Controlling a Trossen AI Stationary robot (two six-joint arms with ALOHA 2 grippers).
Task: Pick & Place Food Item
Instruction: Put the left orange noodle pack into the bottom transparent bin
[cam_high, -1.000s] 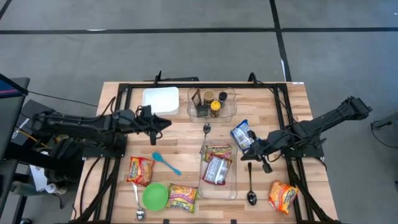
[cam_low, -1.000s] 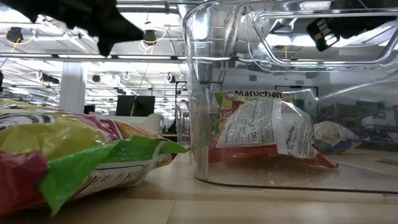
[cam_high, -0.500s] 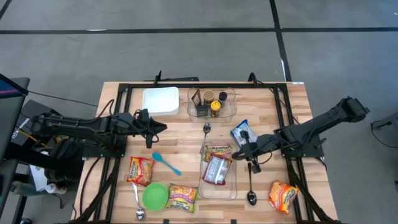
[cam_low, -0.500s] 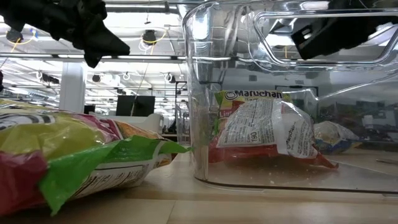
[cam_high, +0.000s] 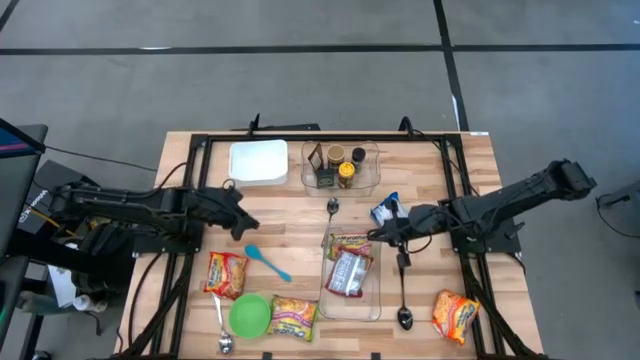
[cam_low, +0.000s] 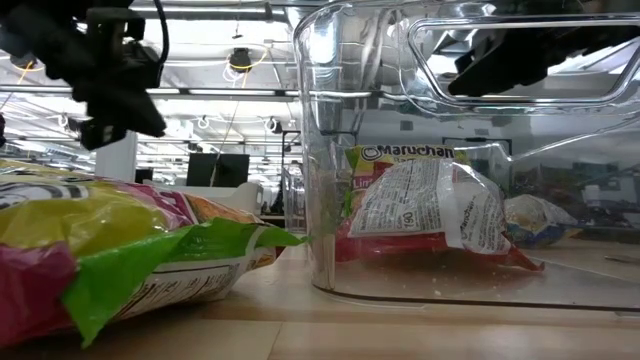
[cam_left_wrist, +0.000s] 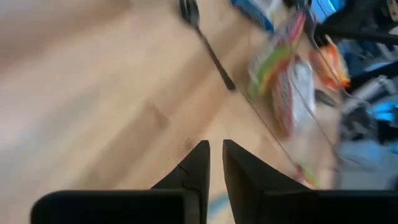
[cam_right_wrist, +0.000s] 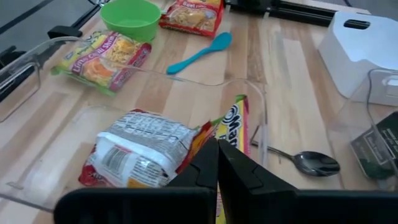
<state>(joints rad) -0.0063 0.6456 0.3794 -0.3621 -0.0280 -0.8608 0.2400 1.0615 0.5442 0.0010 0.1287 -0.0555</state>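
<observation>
Ramen packets (cam_right_wrist: 146, 152) in clear bin (cam_right_wrist: 37, 180) just beyond closed right fingers (cam_right_wrist: 214, 163), left fingers (cam_left_wrist: 198, 163) nearly closed, empty

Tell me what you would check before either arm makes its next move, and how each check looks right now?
1. Right gripper empty: ok, fingers shut on nothing, at the clear bin's far end.
2. Left gripper empty: ok, nearly shut, nothing between its fingers, over bare wood.
3. Bin has room: ok, two noodle packs lie at one end and the rest is free.
4. Loose food on the table: ok, the blue bag lies beside the right gripper.
5. Spoon clear of the right gripper's path: cannot tell, it lies close outside the bin.
6. Right gripper touching the bin rim: cannot tell.
</observation>
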